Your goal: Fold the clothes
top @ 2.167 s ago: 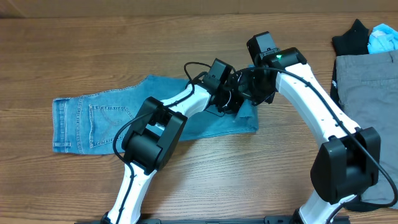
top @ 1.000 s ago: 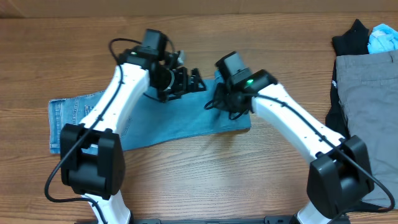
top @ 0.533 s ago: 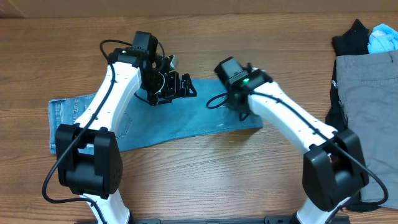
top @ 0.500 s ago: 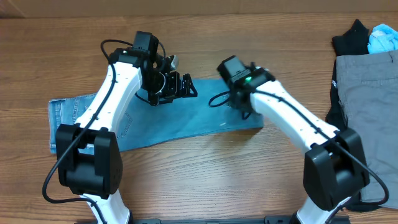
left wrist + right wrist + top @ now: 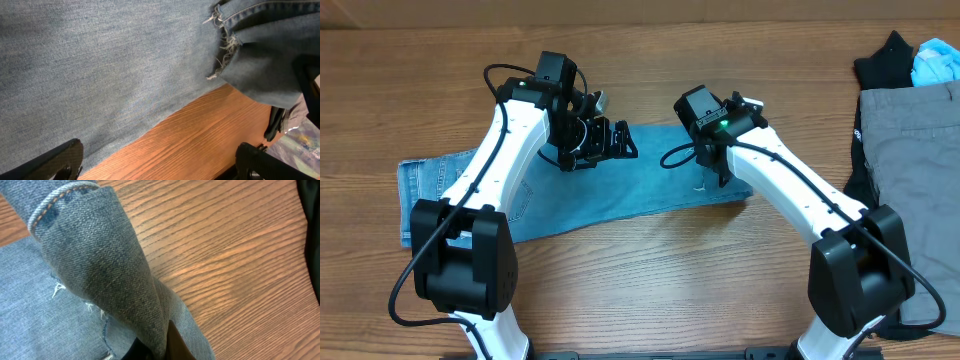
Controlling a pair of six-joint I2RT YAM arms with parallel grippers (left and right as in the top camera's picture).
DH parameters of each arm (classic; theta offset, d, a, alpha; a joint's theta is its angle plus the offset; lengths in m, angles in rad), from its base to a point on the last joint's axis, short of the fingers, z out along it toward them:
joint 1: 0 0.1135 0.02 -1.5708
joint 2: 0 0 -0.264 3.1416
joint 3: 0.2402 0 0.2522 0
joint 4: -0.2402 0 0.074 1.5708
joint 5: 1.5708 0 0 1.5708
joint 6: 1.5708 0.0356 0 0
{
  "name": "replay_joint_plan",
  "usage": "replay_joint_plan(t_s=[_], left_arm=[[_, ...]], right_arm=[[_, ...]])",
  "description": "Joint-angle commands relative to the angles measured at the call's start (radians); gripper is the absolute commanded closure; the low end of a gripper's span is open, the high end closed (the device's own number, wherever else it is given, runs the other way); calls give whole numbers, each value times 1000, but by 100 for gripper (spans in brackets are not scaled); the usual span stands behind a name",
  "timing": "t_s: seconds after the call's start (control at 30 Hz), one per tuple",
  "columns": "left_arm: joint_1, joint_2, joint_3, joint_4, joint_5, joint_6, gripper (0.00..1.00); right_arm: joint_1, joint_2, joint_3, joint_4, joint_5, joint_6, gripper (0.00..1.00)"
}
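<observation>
The clothes, a pair of light blue jeans (image 5: 620, 190), lie flat across the table with the waistband to the left and the leg ends to the right. My left gripper (image 5: 612, 140) hovers open over the upper edge of the legs. In the left wrist view its fingertips (image 5: 62, 159) stand wide apart over denim (image 5: 100, 60) and bare wood. My right gripper (image 5: 715, 176) is shut on the leg end near the frayed hem. In the right wrist view, a fold of denim (image 5: 95, 255) rises out of the pinching right gripper (image 5: 162, 342).
Grey trousers (image 5: 910, 180) lie at the table's right edge. A black garment (image 5: 882, 62) and a light blue item (image 5: 935, 62) sit behind them. The left arm's black cable (image 5: 505, 75) loops above it.
The right gripper has drawn the leg end slightly to the right. The left gripper, earlier beside the right one, swung left and now holds still, open.
</observation>
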Motion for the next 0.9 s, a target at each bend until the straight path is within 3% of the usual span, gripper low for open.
replay_joint_plan(t_s=[0.0, 0.3, 0.37, 0.43, 0.67, 0.73, 0.87], left_arm=[[-1, -8, 3, -4, -9, 23, 0], [-1, -8, 3, -55, -52, 27, 0], [-1, -8, 3, -66, -64, 27, 0], [-1, -8, 3, -75, -65, 27, 0], [-1, -8, 3, -95, -72, 31, 0], [-1, -8, 3, -100, -84, 30, 0], [-1, -8, 3, -101, -95, 31, 0]], right_arm=[[38, 44, 33, 11, 45, 44, 96], [121, 159, 34, 74, 27, 98, 95], [126, 161, 34, 104, -2, 100, 87], [128, 161, 34, 145, -59, 100, 72], [129, 163, 34, 301, -309, 99, 66], [134, 163, 34, 338, -374, 98, 54], [141, 163, 52, 361, -461, 67, 46]])
